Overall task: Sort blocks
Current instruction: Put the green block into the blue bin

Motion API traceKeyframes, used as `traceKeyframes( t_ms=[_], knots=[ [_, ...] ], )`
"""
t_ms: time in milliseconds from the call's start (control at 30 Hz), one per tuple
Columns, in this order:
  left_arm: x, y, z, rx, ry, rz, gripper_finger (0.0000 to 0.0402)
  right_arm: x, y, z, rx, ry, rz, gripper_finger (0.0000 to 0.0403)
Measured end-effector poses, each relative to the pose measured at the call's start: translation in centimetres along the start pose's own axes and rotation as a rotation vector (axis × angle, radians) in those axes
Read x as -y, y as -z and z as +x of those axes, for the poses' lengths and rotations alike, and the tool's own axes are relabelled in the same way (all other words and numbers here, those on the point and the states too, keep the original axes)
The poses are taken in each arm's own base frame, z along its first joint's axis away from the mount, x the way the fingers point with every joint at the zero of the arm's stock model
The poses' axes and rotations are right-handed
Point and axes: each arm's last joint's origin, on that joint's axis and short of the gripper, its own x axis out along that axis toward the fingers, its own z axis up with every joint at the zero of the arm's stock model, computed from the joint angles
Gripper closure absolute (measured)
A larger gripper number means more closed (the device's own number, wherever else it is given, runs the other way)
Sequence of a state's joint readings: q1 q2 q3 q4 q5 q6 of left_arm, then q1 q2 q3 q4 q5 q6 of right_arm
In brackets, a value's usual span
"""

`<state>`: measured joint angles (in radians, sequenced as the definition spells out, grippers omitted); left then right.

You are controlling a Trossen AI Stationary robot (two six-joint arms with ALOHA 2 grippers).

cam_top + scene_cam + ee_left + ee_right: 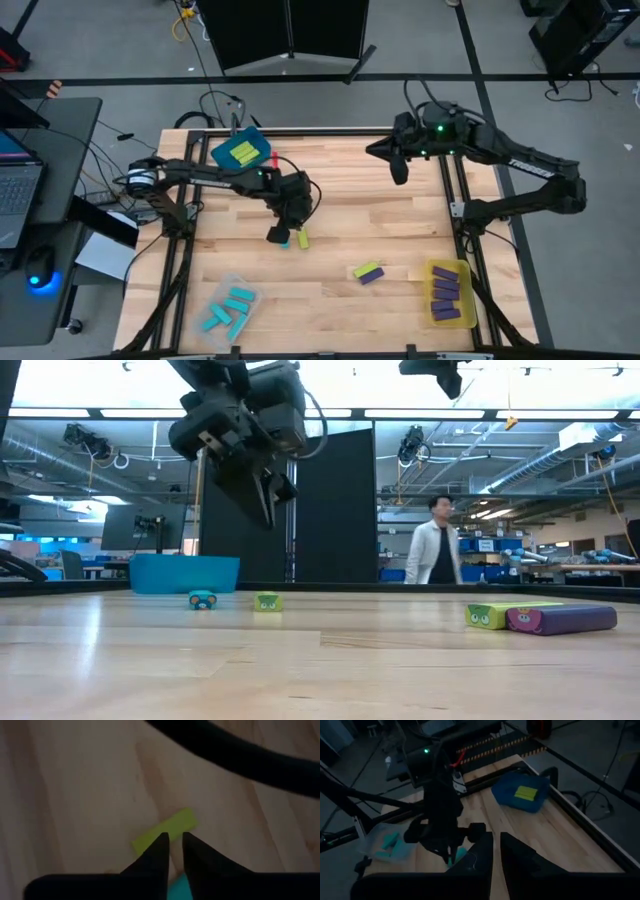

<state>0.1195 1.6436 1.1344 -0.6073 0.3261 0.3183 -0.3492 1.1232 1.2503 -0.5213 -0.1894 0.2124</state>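
My left gripper (279, 234) hangs slightly open and empty well above the table middle (268, 510), fingers pointing down. Right below it lie a lime block (303, 238) (165, 831) and a cyan block (286, 243) (203, 600), both flat on the wood. The left wrist view shows the cyan block (177, 887) only as a sliver behind the fingers. Nearer the right side, a lime block (366, 268) and a purple block (373, 277) lie side by side. My right gripper (398, 168) waits slightly open above the far right of the table, holding nothing.
A blue bin (258, 158) with lime blocks stands at the far left. A clear bin (243, 287) with cyan blocks sits at the near left, and a yellow bin (463, 268) with purple blocks at the near right. A person (437, 542) stands in the room beyond.
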Motion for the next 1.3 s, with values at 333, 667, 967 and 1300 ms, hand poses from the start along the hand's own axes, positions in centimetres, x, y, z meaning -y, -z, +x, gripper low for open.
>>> traceKeyframes(
  t_ms=[333, 667, 967, 1300],
  knots=[
    [1.8, -0.4, 3.0, -0.063, 0.054, 0.237, 0.0238, -0.1, 1.0, -0.6, -0.095, 0.021, 0.046, 0.0357],
    [1.3, 0.4, 7.1, -0.216, -0.064, 0.432, 0.0203, -0.1, 1.2, -0.7, -0.116, -0.001, 0.042, 0.0357],
    [1.0, 0.7, 8.1, -0.245, -0.080, 0.477, 0.0203, -0.1, 1.2, -0.7, -0.121, -0.001, 0.023, 0.0357],
    [1.0, 0.8, 7.9, -0.269, -0.104, 0.400, 0.0298, -0.1, 1.2, -0.7, -0.122, 0.000, 0.023, 0.0359]
  ],
)
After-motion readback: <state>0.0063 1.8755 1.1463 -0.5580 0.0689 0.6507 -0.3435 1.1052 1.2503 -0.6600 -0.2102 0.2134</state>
